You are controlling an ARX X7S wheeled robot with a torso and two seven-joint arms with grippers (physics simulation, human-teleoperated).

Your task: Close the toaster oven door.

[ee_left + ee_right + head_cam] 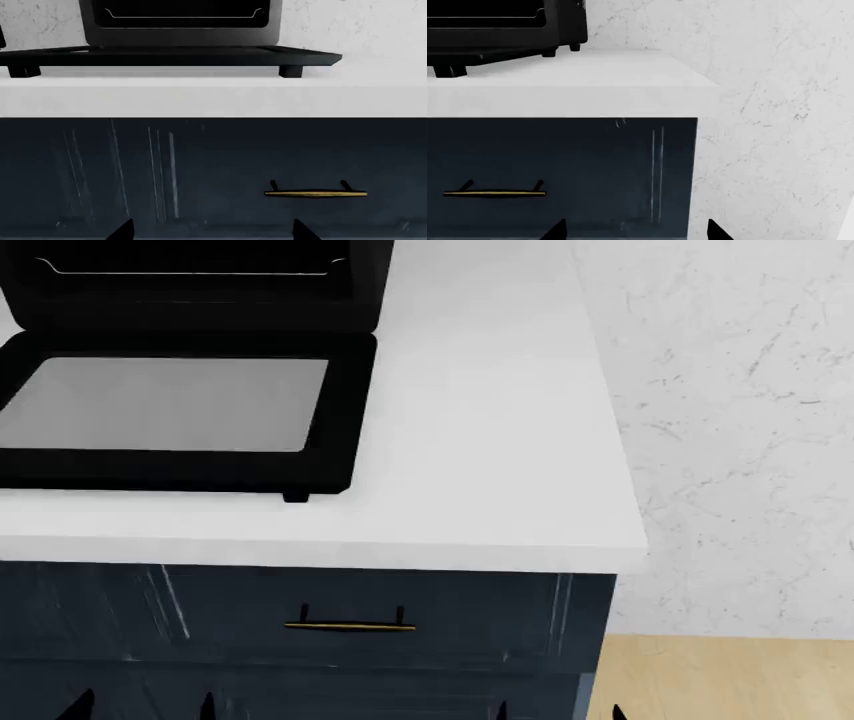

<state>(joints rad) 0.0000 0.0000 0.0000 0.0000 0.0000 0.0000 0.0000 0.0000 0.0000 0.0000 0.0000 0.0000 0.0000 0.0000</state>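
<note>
The black toaster oven point(200, 280) stands on the white counter at the upper left of the head view, its dark inside and a silver wire rack showing. The toaster oven door point(174, 405) lies folded down flat, grey glass up, with its handle mounts beneath its front edge. It shows edge-on in the left wrist view point(173, 56) and in the right wrist view point(487, 55). My left gripper point(212, 231) and right gripper point(635, 231) are both open and empty, low in front of the blue cabinet, well below the door. Only their fingertips show in the head view, left point(140, 707), right point(558, 710).
The white countertop point(481, 440) ends at a front edge and a right edge. Below is a dark blue drawer front point(427, 610) with a brass handle point(350, 626). A white marble wall point(734, 420) is on the right, wood floor point(721, 680) beneath it.
</note>
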